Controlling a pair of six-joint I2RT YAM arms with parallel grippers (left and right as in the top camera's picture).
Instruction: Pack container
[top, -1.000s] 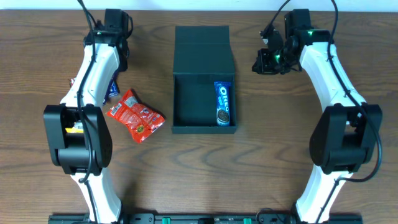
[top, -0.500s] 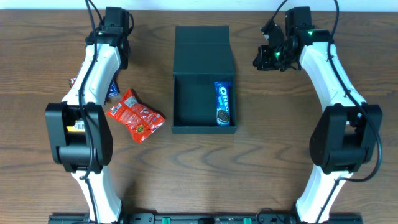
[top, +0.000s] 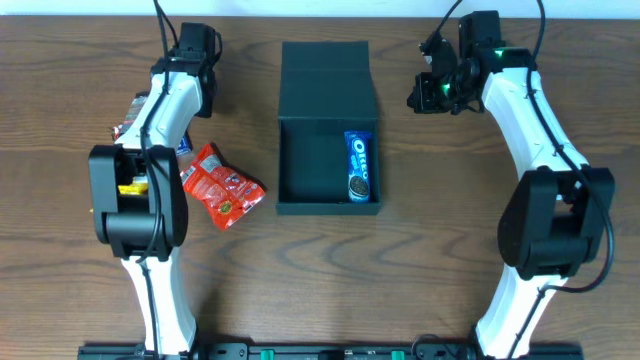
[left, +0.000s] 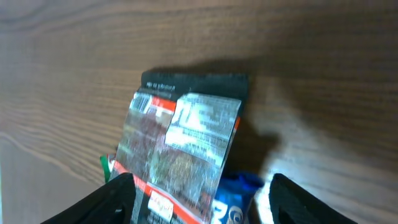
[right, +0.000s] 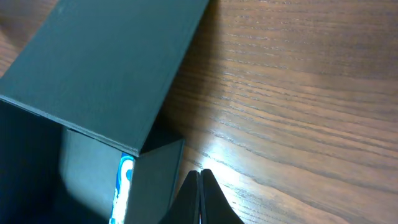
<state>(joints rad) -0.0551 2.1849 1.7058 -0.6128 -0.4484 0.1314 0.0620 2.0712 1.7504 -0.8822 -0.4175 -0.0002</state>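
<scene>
- Overhead: the container (top: 308, 165) sits in the middle of the worktop (top: 400, 270). Its lid (top: 328, 80) is open and lies flat toward the far edge.
- An Oreo packet (top: 359, 165) lies lengthwise inside the container, against the right wall; the rest of the floor is bare black.
- A red snack packet (top: 220, 185) lies on the wood just left of the container, not touching it.
- The left arm reaches over the left side of the worktop and covers most of a small blue packet (top: 182, 145). From above, its tool cannot be made out under the arm.
- The right tool (top: 425, 95) hangs to the right of the lid, apart from the container.
- Left wrist: the left tool (left: 202, 193) has its two dark fingers (left: 118, 190) spread wide, with nothing gripped.
- Below them a silver-and-red packet (left: 180, 143) lies flat on the wood (its print is too blurred to read). The blue packet (left: 233, 199) peeks out from under its near edge.
- Right wrist: the right tool (right: 199, 186) has its fingers pressed together with nothing between them, above bare wood just beside the container's (right: 155, 168) corner.
- The open lid (right: 106, 62) fills the upper left, and a strip of the Oreo packet (right: 126, 180) shows inside the box.
</scene>
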